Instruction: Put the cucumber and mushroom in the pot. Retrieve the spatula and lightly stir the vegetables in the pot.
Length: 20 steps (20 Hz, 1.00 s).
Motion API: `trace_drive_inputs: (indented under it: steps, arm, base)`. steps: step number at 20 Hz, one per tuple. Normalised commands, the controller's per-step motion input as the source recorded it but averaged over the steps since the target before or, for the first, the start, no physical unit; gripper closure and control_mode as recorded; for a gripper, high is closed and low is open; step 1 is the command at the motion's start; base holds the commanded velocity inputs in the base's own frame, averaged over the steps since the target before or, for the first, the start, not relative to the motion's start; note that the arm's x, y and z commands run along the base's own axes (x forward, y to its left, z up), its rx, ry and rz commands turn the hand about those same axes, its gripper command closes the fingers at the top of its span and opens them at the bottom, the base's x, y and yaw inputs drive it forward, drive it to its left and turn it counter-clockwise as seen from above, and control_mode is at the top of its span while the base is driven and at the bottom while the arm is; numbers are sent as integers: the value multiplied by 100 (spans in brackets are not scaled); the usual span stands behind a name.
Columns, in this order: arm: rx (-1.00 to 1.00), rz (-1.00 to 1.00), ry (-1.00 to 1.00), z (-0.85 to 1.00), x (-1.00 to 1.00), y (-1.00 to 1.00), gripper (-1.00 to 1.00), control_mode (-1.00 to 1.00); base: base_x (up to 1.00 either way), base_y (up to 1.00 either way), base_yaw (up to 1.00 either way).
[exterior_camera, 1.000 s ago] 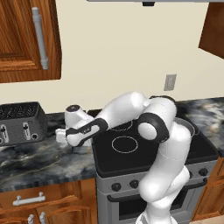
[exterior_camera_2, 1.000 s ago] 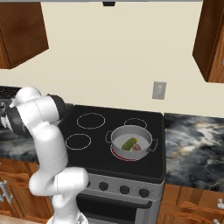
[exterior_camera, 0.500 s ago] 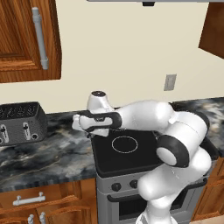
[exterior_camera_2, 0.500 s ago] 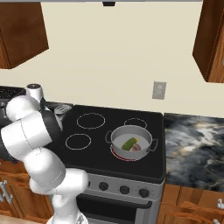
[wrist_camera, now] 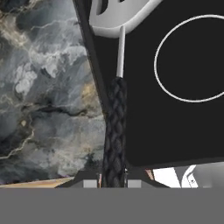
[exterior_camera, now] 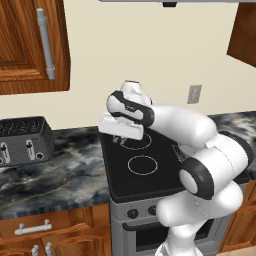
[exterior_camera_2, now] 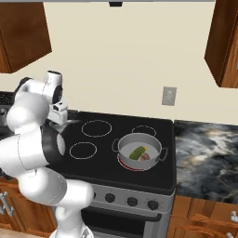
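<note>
The spatula (wrist_camera: 115, 131) is in my gripper (wrist_camera: 114, 181): its black handle runs up from between the shut fingers, and its silver slotted head (wrist_camera: 118, 17) hangs over the stove's left edge. In the right base view my gripper (exterior_camera_2: 59, 115) is raised above the stove's back left corner. The grey pot (exterior_camera_2: 122, 145) stands on the front right burner, well to the right of my gripper. Inside it lie the green cucumber (exterior_camera_2: 137, 152) and the small tan mushroom (exterior_camera_2: 146, 157). In the left base view the hand (exterior_camera: 121, 129) hovers over the stove's left side.
A black stove top (exterior_camera_2: 100, 160) with ring burners lies between marbled counters (exterior_camera: 55, 175). A dark toaster (exterior_camera: 22, 141) sits on the left counter. Wooden wall cabinets (exterior_camera: 30, 45) hang above, and an outlet (exterior_camera_2: 168, 95) is on the wall.
The arm has swung up from low over the left counter and rightward to the stove's left edge, carrying the spatula. The pot and vegetables have not moved.
</note>
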Motion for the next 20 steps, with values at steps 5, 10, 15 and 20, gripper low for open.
trace_drive_inputs:
  steps: [5,10,15,20]
  arm:
    - [-4,14,-1,28,-17,-49,100,-100]
    - [2,15,-18,35,-18,-61,100,-100]
    - [8,15,-22,38,-17,-58,100,-100]
    - [1,17,-1,52,-28,-67,100,-100]
  base:
    - [0,0,0]
    - [0,0,0]
    - [0,0,0]
    - [0,0,0]
